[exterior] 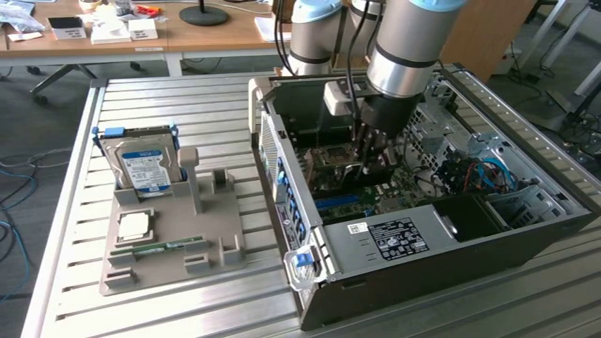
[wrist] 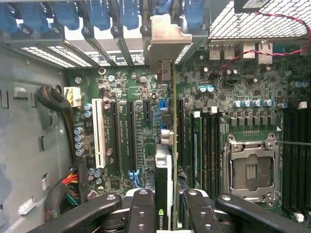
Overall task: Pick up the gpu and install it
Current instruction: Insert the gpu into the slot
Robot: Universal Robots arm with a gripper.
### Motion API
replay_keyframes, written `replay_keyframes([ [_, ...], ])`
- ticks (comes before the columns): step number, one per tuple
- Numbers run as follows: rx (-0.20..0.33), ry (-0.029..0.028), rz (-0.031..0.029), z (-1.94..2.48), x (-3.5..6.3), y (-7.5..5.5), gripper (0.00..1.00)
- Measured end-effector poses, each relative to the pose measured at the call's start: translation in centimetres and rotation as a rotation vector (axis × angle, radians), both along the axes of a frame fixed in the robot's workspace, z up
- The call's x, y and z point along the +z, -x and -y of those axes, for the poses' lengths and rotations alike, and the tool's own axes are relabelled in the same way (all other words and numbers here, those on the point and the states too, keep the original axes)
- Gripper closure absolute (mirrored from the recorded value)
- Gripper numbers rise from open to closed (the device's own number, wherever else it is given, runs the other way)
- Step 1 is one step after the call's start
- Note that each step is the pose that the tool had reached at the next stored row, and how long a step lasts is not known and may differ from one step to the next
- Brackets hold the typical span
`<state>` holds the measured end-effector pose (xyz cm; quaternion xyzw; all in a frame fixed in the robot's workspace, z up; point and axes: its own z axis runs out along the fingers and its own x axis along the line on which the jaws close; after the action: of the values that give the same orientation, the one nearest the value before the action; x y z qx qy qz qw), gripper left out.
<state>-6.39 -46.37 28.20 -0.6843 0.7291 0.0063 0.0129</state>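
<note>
My gripper [exterior: 372,163] reaches down into the open computer case [exterior: 451,282], over the green motherboard [wrist: 131,87]. It is shut on the gpu [wrist: 165,160], a thin dark card seen edge-on between the two black fingers [wrist: 143,211]. The card's silver end bracket [wrist: 167,39] sits at the case's rear wall, among the blue slot clips [wrist: 99,14]. The card lines up with the long black expansion slots [wrist: 132,131]. Whether its edge is in a slot I cannot tell.
The CPU socket [wrist: 250,167], a white slot [wrist: 100,136] and cable bundles [wrist: 73,187] lie around the card. Outside the case, a grey holder [exterior: 179,239] carries the silver hard drive [exterior: 141,165], a green memory stick [exterior: 157,248] and a chip [exterior: 134,225].
</note>
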Motion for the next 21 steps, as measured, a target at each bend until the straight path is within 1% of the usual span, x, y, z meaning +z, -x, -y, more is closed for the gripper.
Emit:
replay_keyframes([
  [6, 0.0, 0.0001, -0.0001, 0.17, -0.32, 0.07, 0.73],
  [15, 0.0, 0.0, 0.0, 0.23, -0.49, 0.62, 0.73],
  [21, 0.0, 0.0003, -0.0002, 0.25, -0.91, 0.8, 0.73],
])
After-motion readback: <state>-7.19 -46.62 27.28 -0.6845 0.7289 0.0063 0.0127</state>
